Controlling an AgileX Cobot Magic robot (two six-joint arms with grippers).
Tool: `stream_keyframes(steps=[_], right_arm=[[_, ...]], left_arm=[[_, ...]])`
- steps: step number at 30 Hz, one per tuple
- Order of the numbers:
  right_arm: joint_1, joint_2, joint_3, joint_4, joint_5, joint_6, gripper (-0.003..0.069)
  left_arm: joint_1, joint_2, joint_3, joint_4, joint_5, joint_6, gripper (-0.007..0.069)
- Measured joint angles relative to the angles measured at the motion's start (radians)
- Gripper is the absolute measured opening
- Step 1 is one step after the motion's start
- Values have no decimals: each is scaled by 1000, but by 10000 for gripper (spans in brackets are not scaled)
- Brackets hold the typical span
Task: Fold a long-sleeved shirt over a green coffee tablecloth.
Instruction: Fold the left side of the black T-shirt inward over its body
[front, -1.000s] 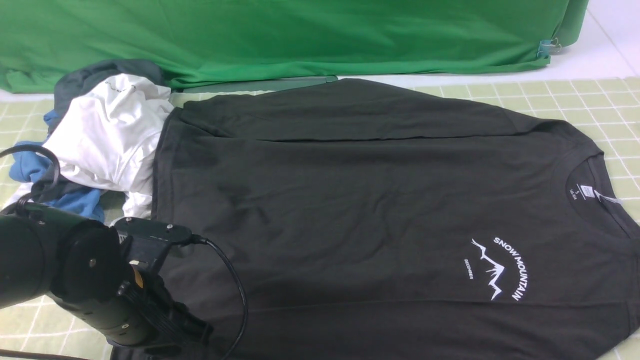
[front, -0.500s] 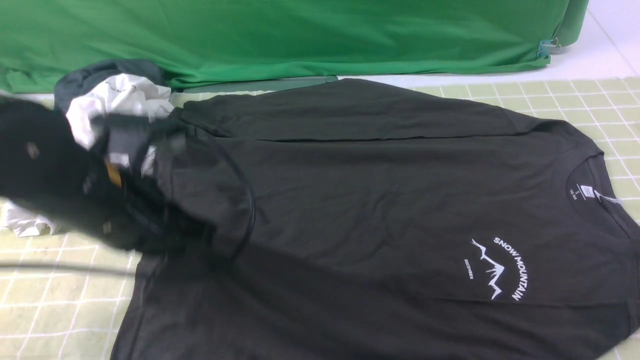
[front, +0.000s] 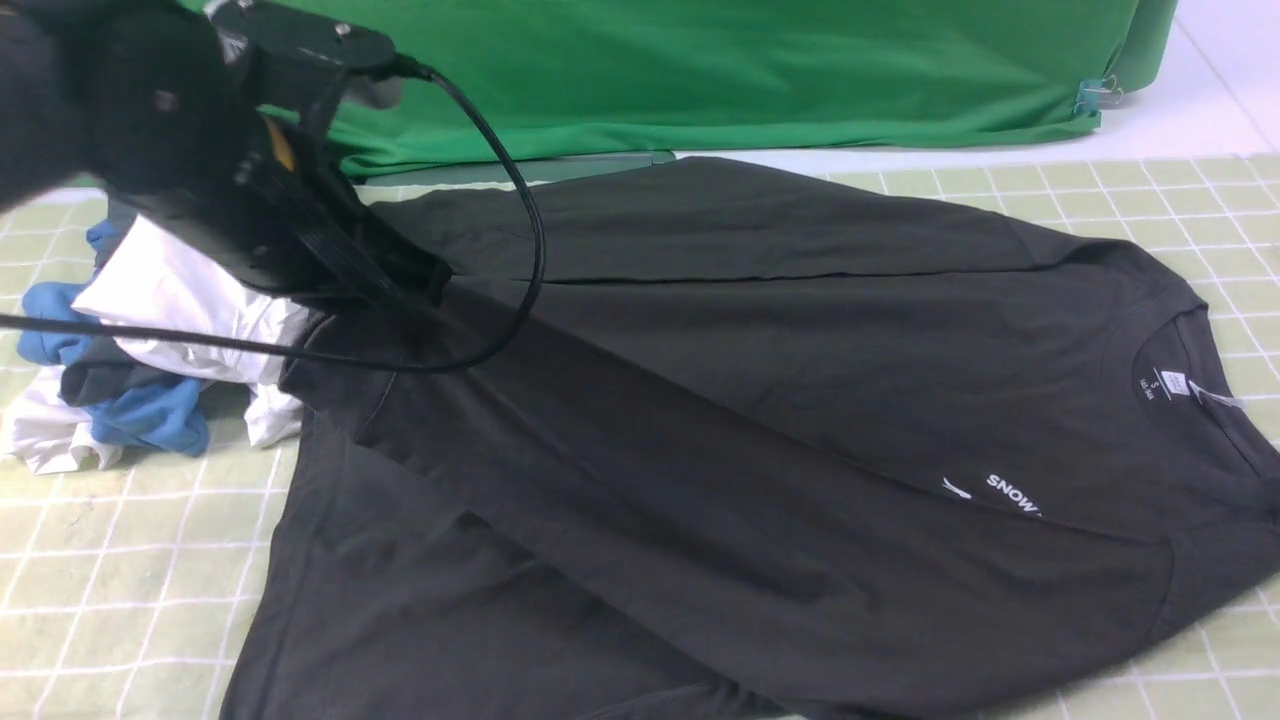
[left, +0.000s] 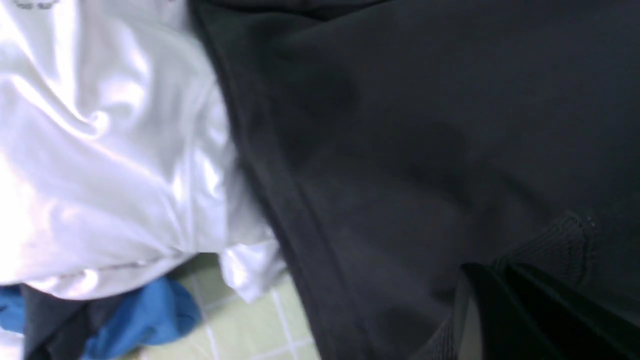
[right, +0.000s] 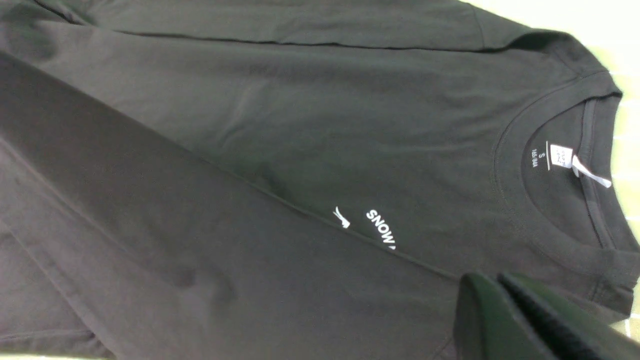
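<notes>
The black long-sleeved shirt (front: 750, 330) lies spread on the pale green grid tablecloth (front: 120, 560), collar to the right. My left gripper (front: 425, 290) is raised over the shirt's far left part, shut on the ribbed cuff of one sleeve (front: 700, 470). That sleeve stretches diagonally across the body and covers most of the white print (front: 1010, 492). The left wrist view shows the gripper (left: 492, 280) with cuff fabric bunched round it. My right gripper (right: 492, 282) hangs shut above the shirt (right: 300, 125) near the collar, with nothing seen in it; the front view does not show it.
A pile of white garment (front: 170, 290) and blue garment (front: 150, 415) sits at the shirt's left edge, right below my left arm. Plain deep-green fabric (front: 700, 70) hangs along the back, held by a binder clip (front: 1095, 95) at its right end.
My left arm rose from the near left corner to the far left, pulling the sleeve up and diagonally over the shirt. The print, fully visible before, is now mostly covered.
</notes>
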Motion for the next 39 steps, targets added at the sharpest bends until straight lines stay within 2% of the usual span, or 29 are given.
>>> stream_keyframes(steps=[7,12,18,27,30,33,36,37,38,39], right_arm=[[0,0,0,3,7,0,38],[0,0,0,3,11,0,38],[0,0,-1,4,12,0,40],[0,0,-1,5,19,0,54],[0,4,-2,5,66,2,63],[0,41,-6,5,142,24,90],[0,108,-23,8,207,30,154],[0,113,-23,9,210,30,160],[0,152,-28,24,225,30,218],[0,157,-28,27,229,30,227]], left_arm=[[4,143,-14,106,-35,-95,13],[29,192,-30,119,-46,-140,13],[71,198,-95,125,-75,-147,13],[78,198,-112,125,-123,-121,27],[78,198,-112,135,-124,-120,72],[78,198,-112,153,-130,-120,162],[78,198,-112,166,-131,-120,279],[78,198,-112,166,-131,-120,286],[78,198,-112,171,-129,-121,342],[78,198,-112,171,-128,-123,355]])
